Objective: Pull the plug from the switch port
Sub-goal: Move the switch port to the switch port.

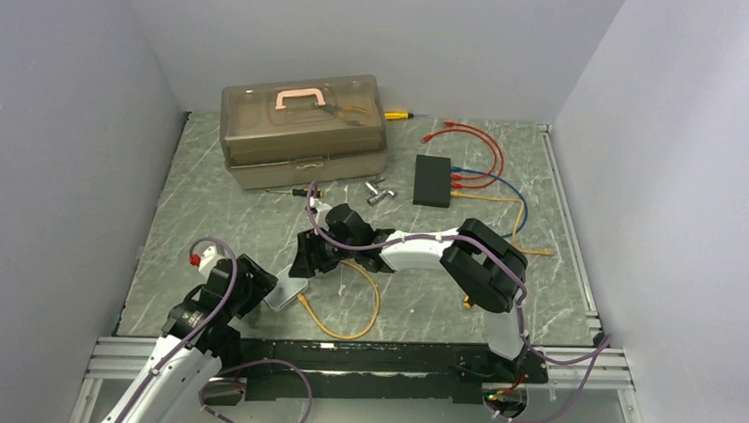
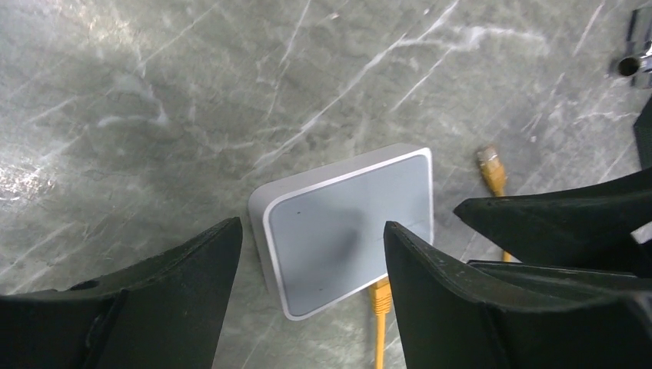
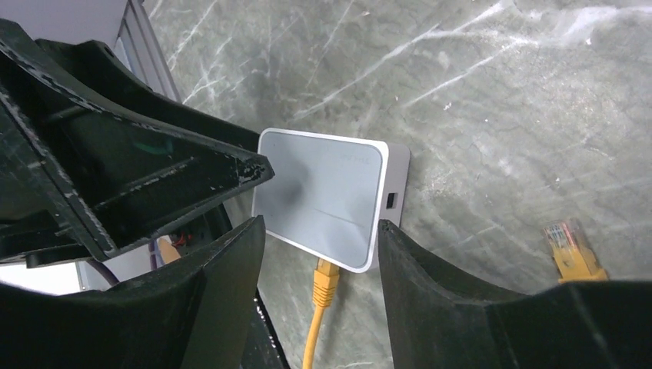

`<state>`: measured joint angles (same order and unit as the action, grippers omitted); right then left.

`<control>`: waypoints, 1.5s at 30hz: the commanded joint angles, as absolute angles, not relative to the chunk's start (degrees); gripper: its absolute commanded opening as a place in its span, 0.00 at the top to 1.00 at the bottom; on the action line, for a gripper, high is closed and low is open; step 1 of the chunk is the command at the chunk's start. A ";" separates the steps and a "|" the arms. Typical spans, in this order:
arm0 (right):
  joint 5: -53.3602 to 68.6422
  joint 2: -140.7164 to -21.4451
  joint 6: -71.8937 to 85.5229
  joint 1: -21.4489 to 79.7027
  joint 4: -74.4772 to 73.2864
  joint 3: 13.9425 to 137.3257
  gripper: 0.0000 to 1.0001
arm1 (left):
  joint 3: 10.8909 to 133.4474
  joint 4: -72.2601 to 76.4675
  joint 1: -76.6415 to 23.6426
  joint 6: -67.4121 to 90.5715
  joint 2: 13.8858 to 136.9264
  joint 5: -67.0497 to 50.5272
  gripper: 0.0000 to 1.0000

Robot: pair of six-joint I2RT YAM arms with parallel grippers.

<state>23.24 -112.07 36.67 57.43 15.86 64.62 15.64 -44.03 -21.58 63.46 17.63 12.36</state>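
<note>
The black switch [image 1: 433,179] lies at the back of the table, just right of centre, with red, blue and orange cables [image 1: 489,178] plugged into its right edge. Both grippers are far from it, at the near left. There a silver-grey flat box [image 1: 288,293] lies with an orange plug [image 3: 327,277] in its near edge; the plug also shows in the left wrist view [image 2: 379,296]. My left gripper [image 2: 311,238] is open above the silver box [image 2: 350,227]. My right gripper [image 3: 319,231] is open, its jaws on either side of the orange plug and the box's corner [image 3: 323,200].
A translucent brown toolbox [image 1: 303,129] stands at the back left, a yellow-handled screwdriver [image 1: 398,114] beside it. Metal sockets [image 1: 381,191] lie left of the switch. The orange cable loops [image 1: 362,315] near the front edge, its loose end [image 3: 570,246] on the table.
</note>
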 commanded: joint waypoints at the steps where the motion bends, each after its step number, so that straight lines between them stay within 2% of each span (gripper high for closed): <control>1: 22.67 -112.13 36.27 57.53 14.11 66.37 0.42 | 13.42 -41.94 -21.80 64.95 17.54 9.93 0.26; 9: 18.19 -111.92 29.72 57.47 5.99 67.46 0.48 | 10.52 -39.14 -21.83 65.79 15.53 7.69 0.29; 16: 18.57 -111.39 26.20 57.10 2.19 67.28 0.49 | 8.12 -31.24 -21.86 66.23 19.17 4.54 0.31; 32: 17.60 -104.91 28.16 49.86 4.73 60.10 0.50 | 8.96 -13.68 -22.53 64.22 33.75 1.15 0.33; 45: 9.37 -88.98 26.43 49.83 5.51 47.41 0.41 | 16.67 -1.46 -29.63 61.81 55.95 1.52 0.32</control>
